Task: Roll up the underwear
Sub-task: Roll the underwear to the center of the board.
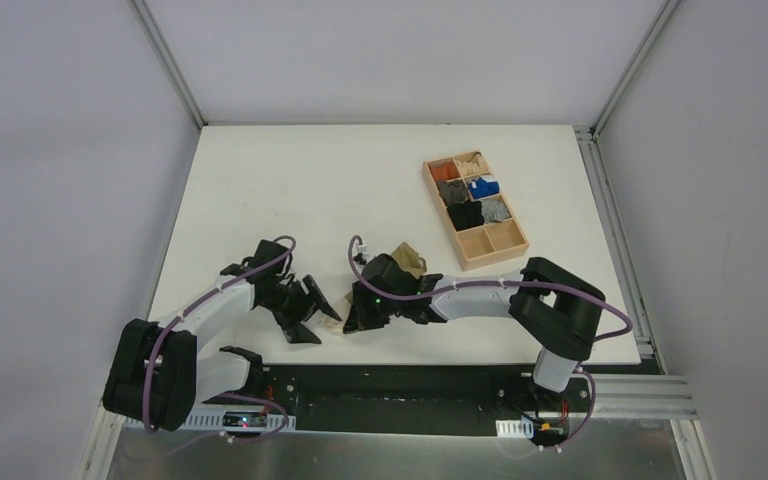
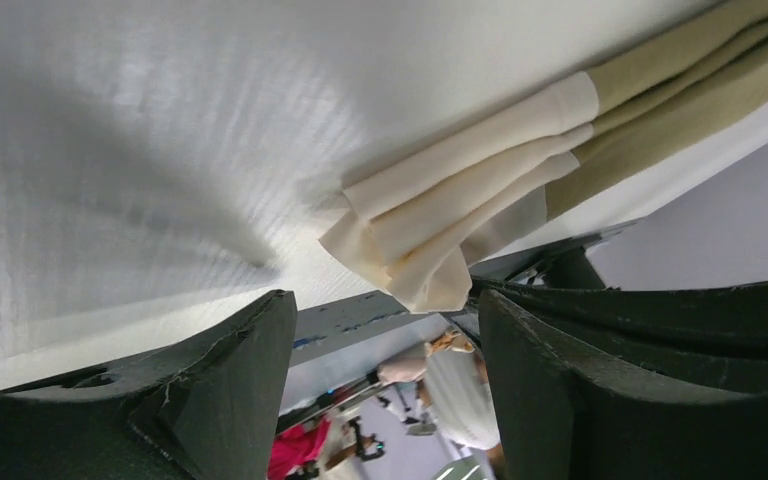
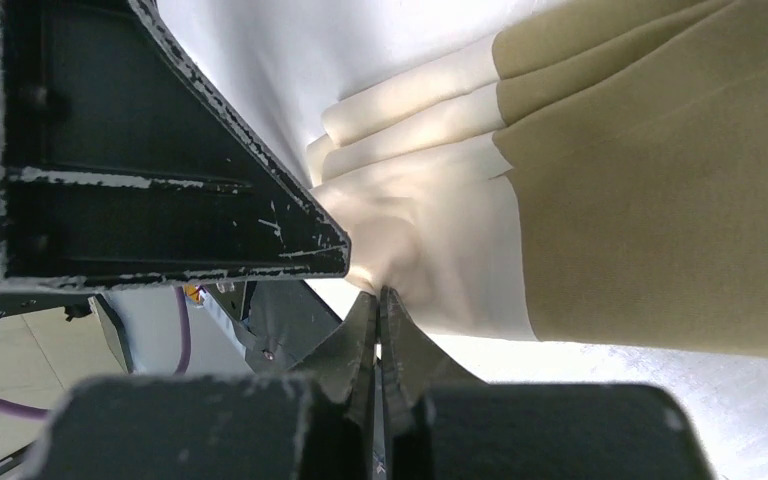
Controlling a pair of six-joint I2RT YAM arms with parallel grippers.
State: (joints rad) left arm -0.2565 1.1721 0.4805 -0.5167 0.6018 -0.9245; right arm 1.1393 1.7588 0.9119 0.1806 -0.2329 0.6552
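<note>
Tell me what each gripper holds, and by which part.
The right gripper pinches the underwear by its bunched cream waistband; the left gripper is open, holding nothing.

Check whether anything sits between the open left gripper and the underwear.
Nothing visible does. The left gripper has its jaws open, facing the folded end of the underwear directly. The right gripper is shut on the waistband from the opposite side, outside that gap.

Bright, even light from overhead leaves the white table (image 1: 260, 190) almost shadowless, just soft dark patches under the arms (image 1: 220, 305). In the wrist views the near fingers (image 2: 210, 400) are dark and soft-focused; the underwear (image 3: 660, 200) waistband glares pale, the table streaky with blur
</note>
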